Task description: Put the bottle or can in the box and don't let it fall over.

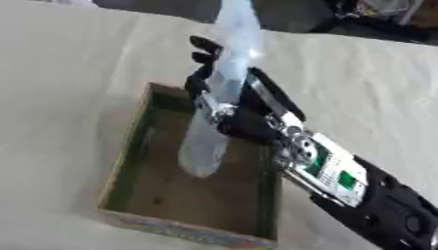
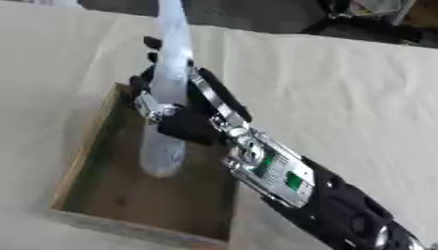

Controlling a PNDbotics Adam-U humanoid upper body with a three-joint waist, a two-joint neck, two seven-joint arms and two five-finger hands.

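left eye: bottle (image 1: 221,93) clear, near upright, its lower end over the box (image 1: 120,171) interior | right hand (image 1: 239,112) curled round its middle, arm entering from lower right || right eye: bottle base above the brown box floor, not clearly touching | fingers (image 2: 154,58) wrap its far side

Soft even daylight, pale cloth-covered table (image 1: 77,73) bright, open wooden box (image 1: 120,171) interior shadowed, clear plastic bottle (image 1: 224,83) motion-blurred, overall soft focus.
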